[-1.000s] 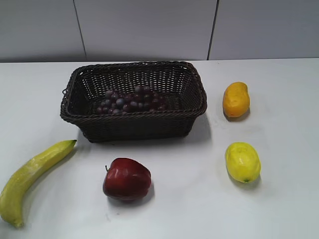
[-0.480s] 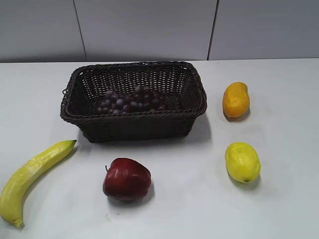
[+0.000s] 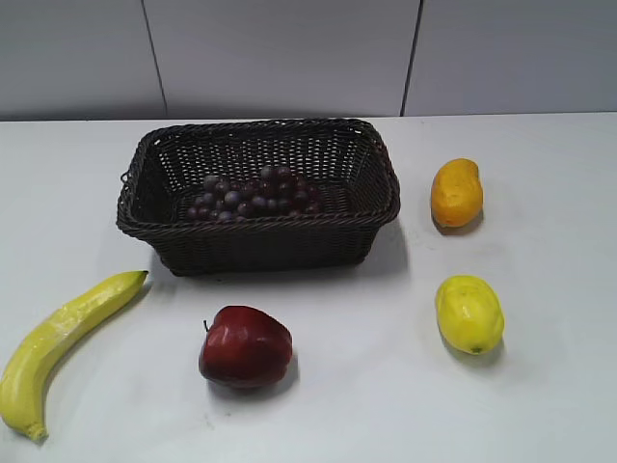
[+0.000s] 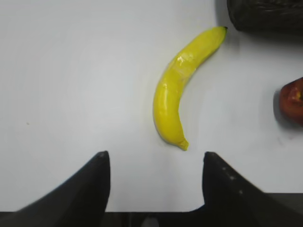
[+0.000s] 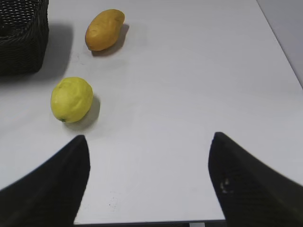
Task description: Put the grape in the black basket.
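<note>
The grape [image 3: 253,196], a long bunch of small dark purple-red grapes, lies inside the black basket [image 3: 270,227], a dark woven wicker basket at the back middle of the white table. A corner of the basket shows in the left wrist view [image 4: 265,14] and in the right wrist view [image 5: 21,38]. Neither gripper shows in the exterior view. My left gripper [image 4: 154,156] is open and empty above the table near the banana. My right gripper [image 5: 149,139] is open and empty above bare table at the right.
A yellow banana [image 3: 63,333] [image 4: 182,85] lies front left. A red apple [image 3: 245,346] [image 4: 291,100] sits in front of the basket. An orange mango [image 3: 456,192] [image 5: 104,29] and a yellow lemon [image 3: 469,313] [image 5: 72,100] lie to the right.
The banana has not shifted in the exterior view. Everything else is unchanged.
</note>
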